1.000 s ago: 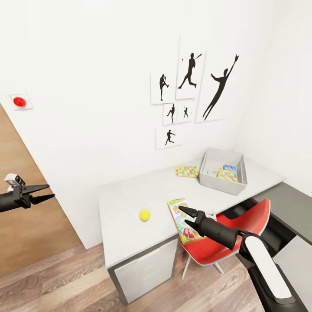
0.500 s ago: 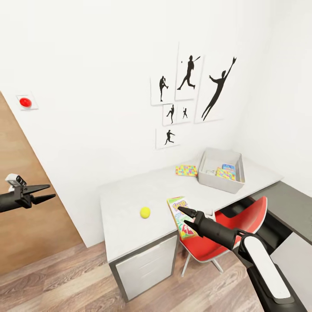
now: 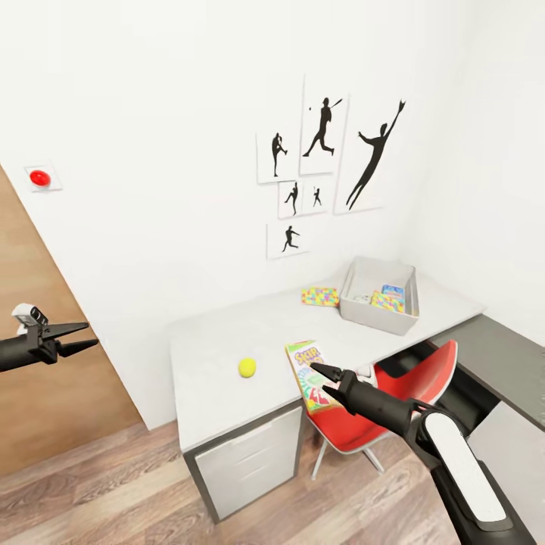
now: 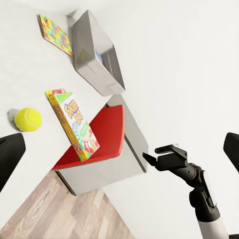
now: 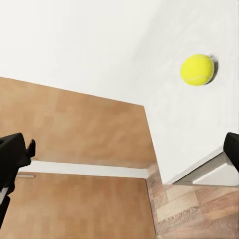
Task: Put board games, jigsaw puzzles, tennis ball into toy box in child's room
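On the pale grey table (image 3: 227,341) lie the tennis ball (image 3: 247,367), a SKIP BO board game (image 3: 303,362) sticking out over the front edge, and a jigsaw puzzle (image 3: 319,295) near the wall. The grey toy box (image 3: 362,312) stands at the far end with a multicoloured panel (image 3: 386,302) and a blue flat box in it. My right gripper (image 3: 318,375) hovers open over the board game, holding nothing. My left gripper (image 3: 89,335) hangs open far to the left, in front of the door. The left wrist view shows the ball (image 4: 28,119), game (image 4: 74,124) and toy box (image 4: 94,55).
A red chair (image 3: 412,386) is tucked under the table beside the white drawers (image 3: 250,462). A low dark grey cabinet (image 3: 507,363) runs along the right. A brown wooden door (image 3: 45,378) fills the left, and wood-plank floor (image 3: 113,499) lies before the table.
The whole picture has drifted a little left and up, so the camera has moved. Both arms keep their poses and both grippers stay open.
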Robot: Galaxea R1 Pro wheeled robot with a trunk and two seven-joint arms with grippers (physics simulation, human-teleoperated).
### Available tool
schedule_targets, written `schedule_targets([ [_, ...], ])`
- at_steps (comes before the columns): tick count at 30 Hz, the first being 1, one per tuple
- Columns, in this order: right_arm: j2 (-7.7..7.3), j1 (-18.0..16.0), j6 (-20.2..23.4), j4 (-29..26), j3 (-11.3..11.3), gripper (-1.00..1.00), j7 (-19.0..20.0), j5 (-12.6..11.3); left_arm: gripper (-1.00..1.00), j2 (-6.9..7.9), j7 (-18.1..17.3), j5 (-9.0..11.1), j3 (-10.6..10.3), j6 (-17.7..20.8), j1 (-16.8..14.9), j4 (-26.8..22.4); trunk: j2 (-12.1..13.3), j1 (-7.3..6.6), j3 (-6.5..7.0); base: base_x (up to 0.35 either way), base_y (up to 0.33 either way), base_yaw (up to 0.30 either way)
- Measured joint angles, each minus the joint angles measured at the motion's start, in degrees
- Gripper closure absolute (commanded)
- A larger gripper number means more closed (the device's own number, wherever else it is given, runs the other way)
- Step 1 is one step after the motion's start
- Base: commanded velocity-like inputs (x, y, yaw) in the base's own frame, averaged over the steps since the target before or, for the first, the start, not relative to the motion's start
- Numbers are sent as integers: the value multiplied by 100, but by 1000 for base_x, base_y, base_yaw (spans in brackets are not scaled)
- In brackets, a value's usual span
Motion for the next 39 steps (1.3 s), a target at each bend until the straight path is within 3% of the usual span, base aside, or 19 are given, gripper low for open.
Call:
schedule_targets([
  [19,7,1,-1,1,-1,-100,0,42,-100,-9,0,-2,0,0,-2,1,0,0,115,-11,-67,-168],
  [39,8,0,-8,0,11,-100,0,40,-100,-9,0,4,0,0,0,0,0,-1,267,-93,-142,-13],
])
